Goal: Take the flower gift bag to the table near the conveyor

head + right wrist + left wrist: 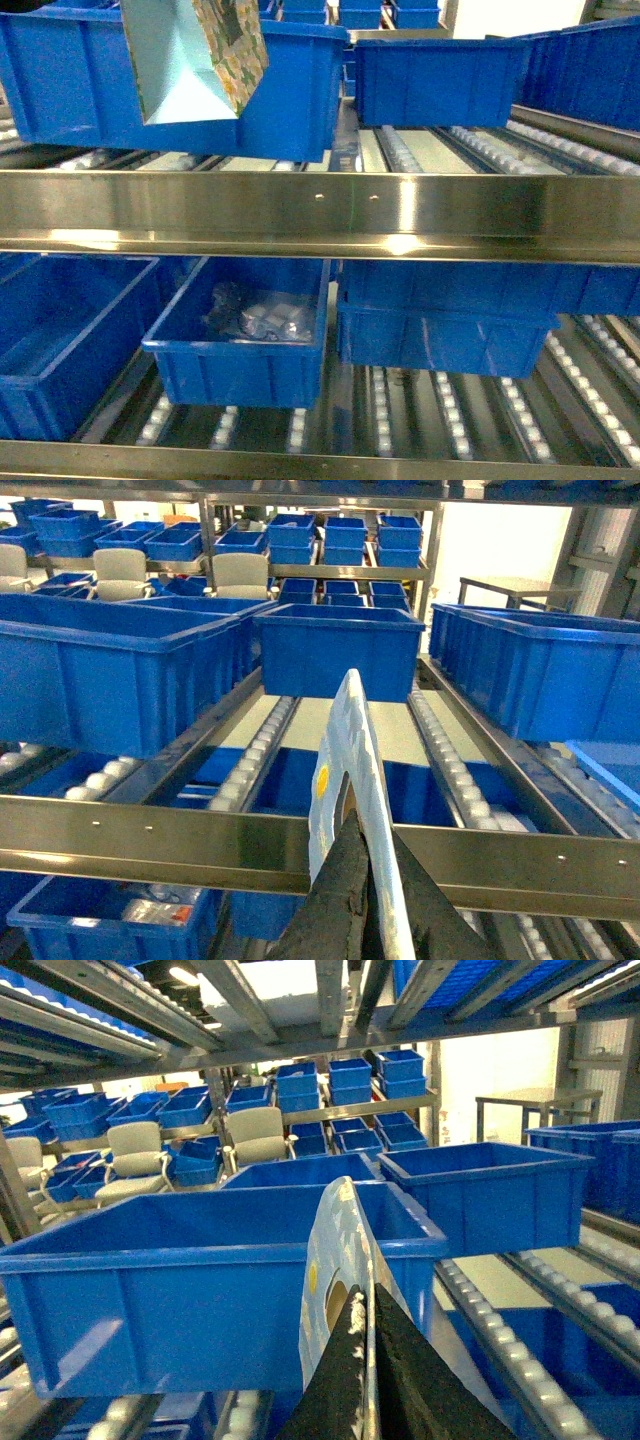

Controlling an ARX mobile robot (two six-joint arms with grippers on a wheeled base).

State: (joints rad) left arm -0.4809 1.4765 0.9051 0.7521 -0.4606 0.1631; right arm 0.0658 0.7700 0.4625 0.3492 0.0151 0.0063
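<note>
Crowding the gift bag — blue bins, conveyor

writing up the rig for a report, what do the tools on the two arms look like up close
Only the fingers show, in the wrist views. The left tool has two black, tapering fingers with a rough, worn surface and pale scuffs near the tips. The right tool looks alike: dark, matte, wedge-shaped fingers narrowing to the tips. No cables, markings or arm links are in view.
</note>
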